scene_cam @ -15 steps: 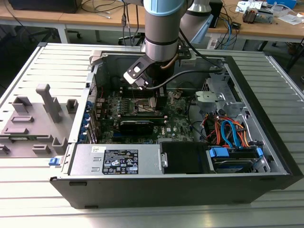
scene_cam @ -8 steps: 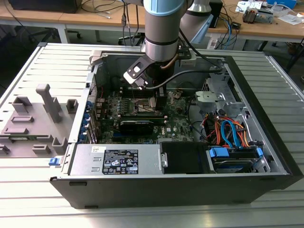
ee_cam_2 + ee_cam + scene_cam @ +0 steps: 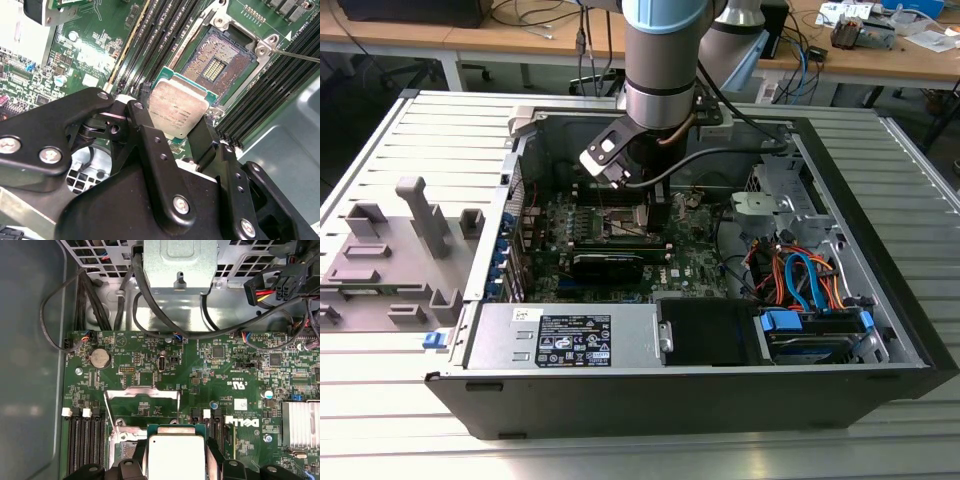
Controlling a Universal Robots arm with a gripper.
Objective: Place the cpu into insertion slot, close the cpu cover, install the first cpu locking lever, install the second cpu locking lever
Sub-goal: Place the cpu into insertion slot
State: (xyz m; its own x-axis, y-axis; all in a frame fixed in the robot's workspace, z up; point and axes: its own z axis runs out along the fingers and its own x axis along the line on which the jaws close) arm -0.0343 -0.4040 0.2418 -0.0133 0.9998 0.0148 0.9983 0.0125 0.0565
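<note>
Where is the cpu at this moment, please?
In the second wrist view the cpu sits clamped in the gripper, just short of the empty insertion slot, with black memory slots on both sides.

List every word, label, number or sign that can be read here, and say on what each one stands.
None can be quoted with certainty.
Label on the power supply: print and symbols, too small to read.
Top of the cpu: faint engraved lines, too small to read.
Motherboard: white lettering, small and upside down, not surely readable.

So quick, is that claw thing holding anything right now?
Gripper: shut on the cpu, which is not yet in the open insertion slot.
</note>
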